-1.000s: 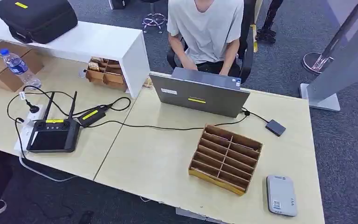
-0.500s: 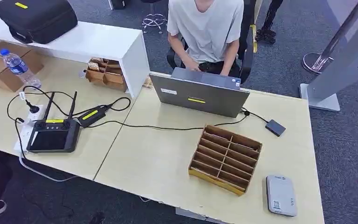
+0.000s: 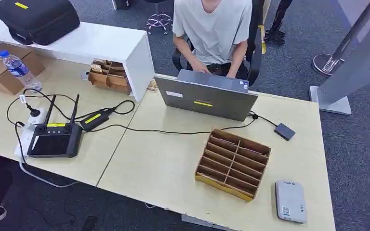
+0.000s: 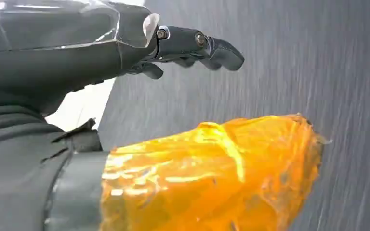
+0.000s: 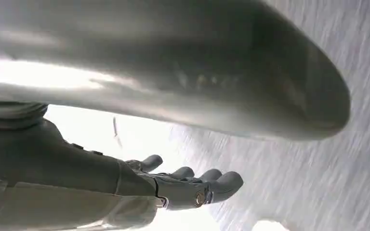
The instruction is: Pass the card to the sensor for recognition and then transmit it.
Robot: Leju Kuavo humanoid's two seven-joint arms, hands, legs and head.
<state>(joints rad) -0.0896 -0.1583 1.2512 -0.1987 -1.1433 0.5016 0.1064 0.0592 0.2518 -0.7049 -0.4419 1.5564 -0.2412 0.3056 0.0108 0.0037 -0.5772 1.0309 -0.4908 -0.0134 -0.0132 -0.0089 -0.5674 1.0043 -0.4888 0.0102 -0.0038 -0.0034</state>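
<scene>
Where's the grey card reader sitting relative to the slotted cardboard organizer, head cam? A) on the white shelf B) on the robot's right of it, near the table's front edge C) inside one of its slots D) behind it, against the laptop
B: the grey card reader lies flat on the table to the right of the cardboard organizer, near the front edge and apart from it.

Head view bright, even, sharp; soft shadows; both wrist views streaked with motion blur; white glare patches.
</scene>
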